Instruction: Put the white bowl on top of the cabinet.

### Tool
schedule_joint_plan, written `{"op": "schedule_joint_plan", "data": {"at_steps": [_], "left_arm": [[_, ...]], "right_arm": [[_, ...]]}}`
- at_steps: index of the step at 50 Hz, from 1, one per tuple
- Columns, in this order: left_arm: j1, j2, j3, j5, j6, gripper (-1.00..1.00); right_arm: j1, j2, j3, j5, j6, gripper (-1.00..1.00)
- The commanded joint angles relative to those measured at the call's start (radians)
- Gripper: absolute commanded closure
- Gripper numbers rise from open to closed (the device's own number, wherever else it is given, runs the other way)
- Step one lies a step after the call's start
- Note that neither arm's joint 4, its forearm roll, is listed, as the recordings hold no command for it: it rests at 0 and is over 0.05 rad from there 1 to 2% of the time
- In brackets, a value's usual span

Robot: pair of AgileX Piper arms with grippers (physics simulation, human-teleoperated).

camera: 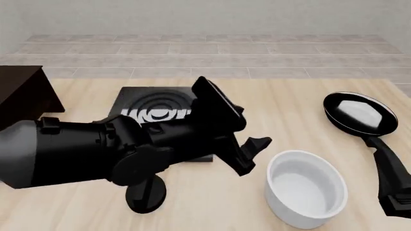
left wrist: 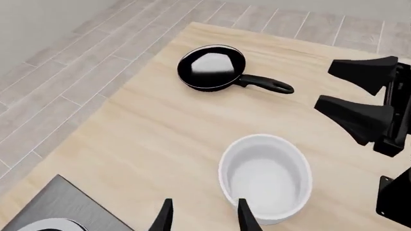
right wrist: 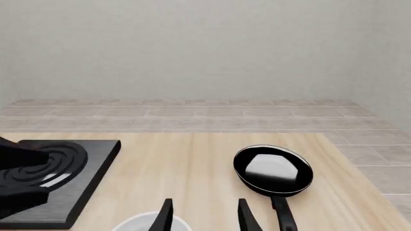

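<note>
The white bowl (camera: 305, 193) stands upright and empty on the table at the front right. It also shows in the left wrist view (left wrist: 266, 179), and its rim shows in the right wrist view (right wrist: 151, 223). My left gripper (camera: 251, 155) is open and empty, just left of the bowl and above the table; in its own view (left wrist: 204, 219) one finger lies over the bowl's rim. My right gripper (right wrist: 204, 215) is open and empty to the right of the bowl, and it shows in the left wrist view (left wrist: 326, 86). The dark cabinet (camera: 22, 94) stands at the far left.
A black frying pan (camera: 358, 114) lies at the right behind the bowl, handle toward me. A black stove plate (camera: 154, 109) with silver rings lies at the middle left, partly hidden by my left arm (camera: 96, 154). My right arm (camera: 397, 192) is at the right edge.
</note>
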Motion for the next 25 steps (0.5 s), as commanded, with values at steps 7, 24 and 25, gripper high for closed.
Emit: {"op": "schedule_joint_plan", "data": {"at_steps": [7,24,25], "left_arm": [[-0.031,0.131,-0.142,0.135,-0.066,-1.00],[-0.035,0.271,-0.275,0.229,-0.175,-1.00],[-0.035,0.271,-0.275,0.229,-0.175,-1.00]], "right_arm": [[0.000,0.000,0.000,0.000,0.000,-1.00],[0.000,0.000,0.000,0.000,0.000,-1.00],[0.000,0.000,0.000,0.000,0.000,-1.00]]}}
